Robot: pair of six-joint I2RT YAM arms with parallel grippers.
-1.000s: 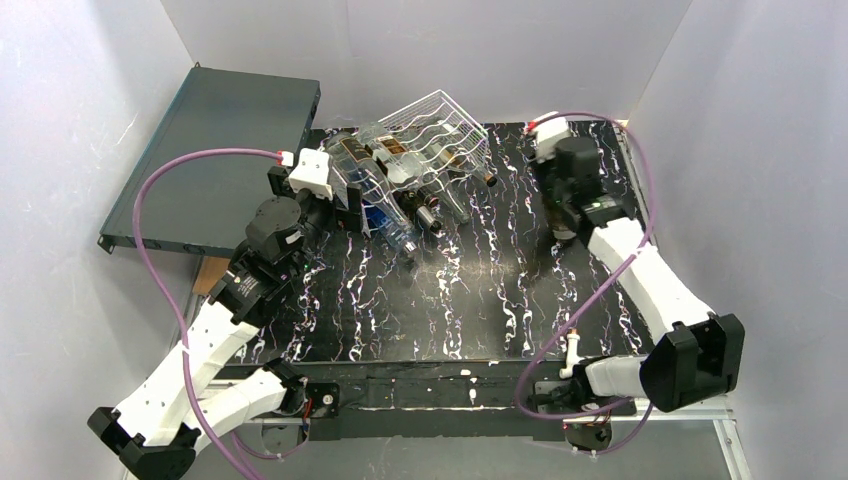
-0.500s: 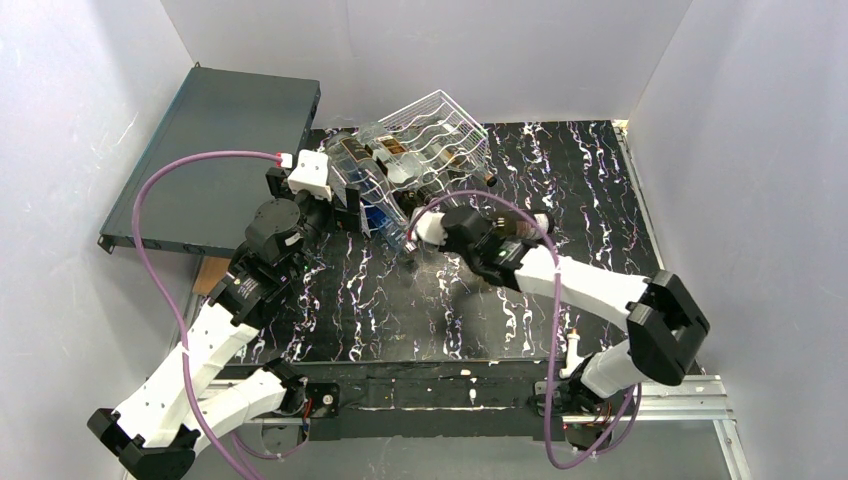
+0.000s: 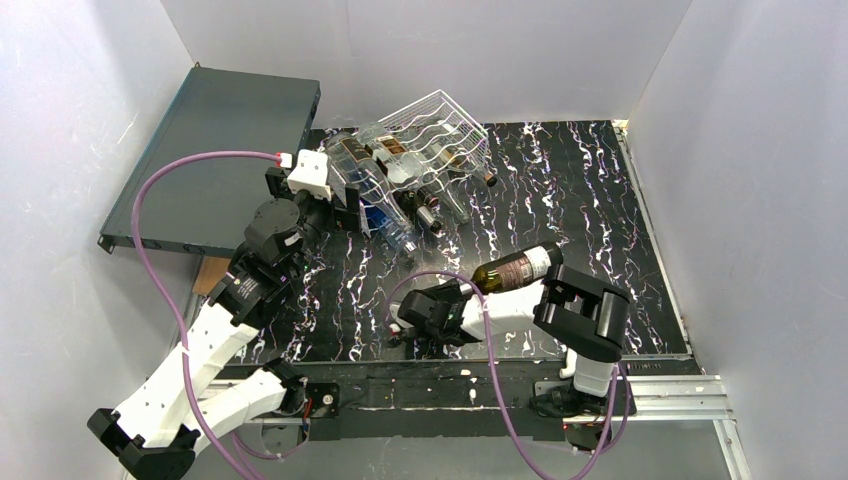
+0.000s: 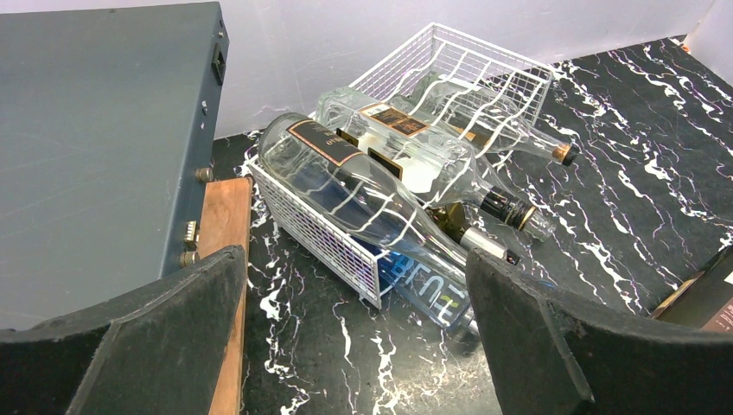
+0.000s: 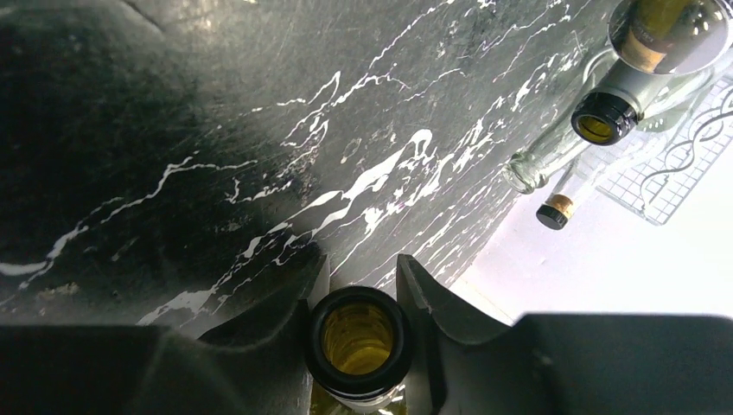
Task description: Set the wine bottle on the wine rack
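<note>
My right gripper (image 5: 360, 275), low centre in the top view, is clamped on the neck of the wine bottle (image 3: 515, 268), whose long axis runs up-right from the fingers; the wine rack (image 3: 430, 135) lies well apart, upper centre, nearer the wide-open left gripper (image 4: 354, 259).

You have a black, white-veined marble-look table (image 3: 600, 200). On its far side stands the white wire-grid wine rack (image 3: 435, 125). At its far left sit a flat dark grey box (image 3: 220, 150) and a brown wooden block (image 4: 226, 225).
</note>
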